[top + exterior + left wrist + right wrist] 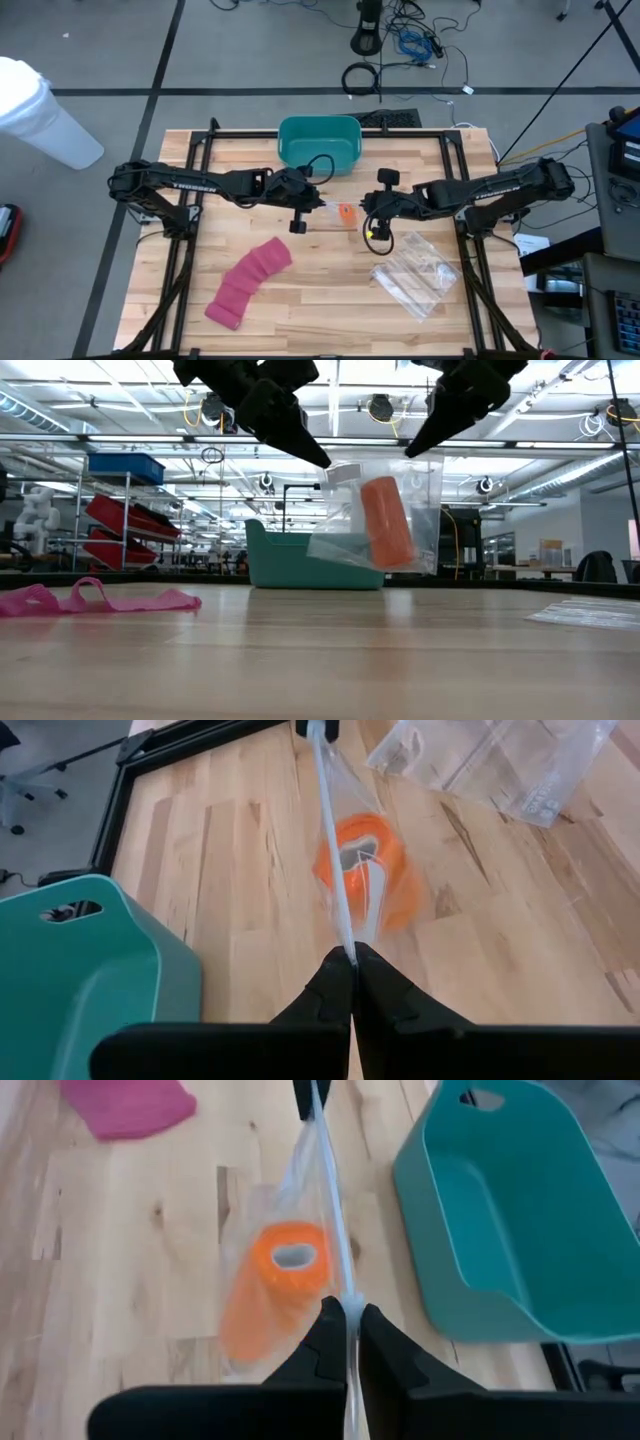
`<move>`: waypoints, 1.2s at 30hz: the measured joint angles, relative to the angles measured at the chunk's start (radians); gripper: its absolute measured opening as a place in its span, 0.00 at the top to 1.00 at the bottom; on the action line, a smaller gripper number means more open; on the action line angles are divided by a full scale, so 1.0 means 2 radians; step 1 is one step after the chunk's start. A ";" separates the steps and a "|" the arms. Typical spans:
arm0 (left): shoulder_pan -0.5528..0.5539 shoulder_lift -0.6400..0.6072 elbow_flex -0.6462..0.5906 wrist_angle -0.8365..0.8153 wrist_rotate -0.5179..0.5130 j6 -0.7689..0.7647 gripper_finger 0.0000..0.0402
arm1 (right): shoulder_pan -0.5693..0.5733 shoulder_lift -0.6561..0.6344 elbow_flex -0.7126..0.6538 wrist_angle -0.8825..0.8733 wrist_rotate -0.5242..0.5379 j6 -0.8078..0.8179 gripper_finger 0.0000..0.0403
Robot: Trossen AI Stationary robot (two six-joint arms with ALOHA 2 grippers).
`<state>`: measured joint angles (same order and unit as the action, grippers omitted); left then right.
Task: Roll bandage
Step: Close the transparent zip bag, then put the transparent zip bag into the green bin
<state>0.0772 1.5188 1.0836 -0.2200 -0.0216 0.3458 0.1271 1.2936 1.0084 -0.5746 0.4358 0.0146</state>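
A clear plastic bag (375,520) with an orange bandage roll (386,522) inside hangs above the table between my two grippers. My left gripper (318,207) is shut on one end of the bag's top edge; my right gripper (366,215) is shut on the other end. The roll also shows in the left wrist view (370,875) and the right wrist view (275,1285). A pink unrolled bandage (248,282) lies flat on the table at the near left. My left gripper pinches the bag's top edge (346,942) at one end between its two fingers, coming down at a slant from the table's left. The bag hangs below, clear of the table, its edge drawn taut toward the other gripper. My right gripper pinches the other end of the bag's top edge (347,1302) between its two fingers, slanting down from the table's right. The bag hangs below with the orange roll in it, lifted clear.
A teal bin (318,143) stands at the table's far middle, just behind the grippers. An empty clear bag (415,275) lies on the table at the near right. A black frame (200,200) runs along the table's sides.
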 joint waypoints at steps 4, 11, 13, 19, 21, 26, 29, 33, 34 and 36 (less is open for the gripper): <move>0.000 0.000 0.000 0.002 0.000 0.000 1.00 | 0.008 -0.008 0.000 -0.022 0.000 0.017 1.00; 0.000 0.000 0.000 -0.003 -0.002 0.000 1.00 | 0.019 -0.012 0.000 -0.069 0.000 0.056 1.00; 0.000 0.000 0.000 -0.002 0.000 0.000 1.00 | 0.023 -0.012 0.000 -0.076 0.013 0.068 1.00; 0.000 0.000 0.000 -0.004 0.010 -0.001 1.00 | 0.034 -0.012 0.000 -0.081 0.021 0.078 1.00; 0.000 0.000 0.000 -0.004 0.010 -0.001 1.00 | 0.036 -0.012 0.000 -0.084 0.028 0.086 1.00; 0.001 -0.001 -0.002 -0.013 0.009 -0.001 1.00 | 0.043 -0.012 -0.002 -0.110 0.030 0.092 0.99; 0.001 -0.001 -0.002 -0.007 0.009 -0.001 1.00 | 0.050 -0.015 -0.002 -0.106 0.031 0.090 0.99; 0.000 -0.001 -0.002 -0.003 0.010 -0.001 1.00 | 0.052 -0.029 -0.002 -0.045 0.031 0.056 0.91; 0.000 -0.001 -0.002 -0.002 0.010 -0.001 1.00 | 0.052 -0.032 -0.002 -0.017 0.030 0.045 0.89; 0.000 -0.001 -0.002 -0.002 0.010 -0.001 1.00 | 0.052 -0.033 -0.001 0.043 0.021 0.018 0.83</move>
<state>0.0780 1.5162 1.0801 -0.2233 -0.0025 0.3443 0.2303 1.2282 1.0069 -0.4892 0.4781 0.0503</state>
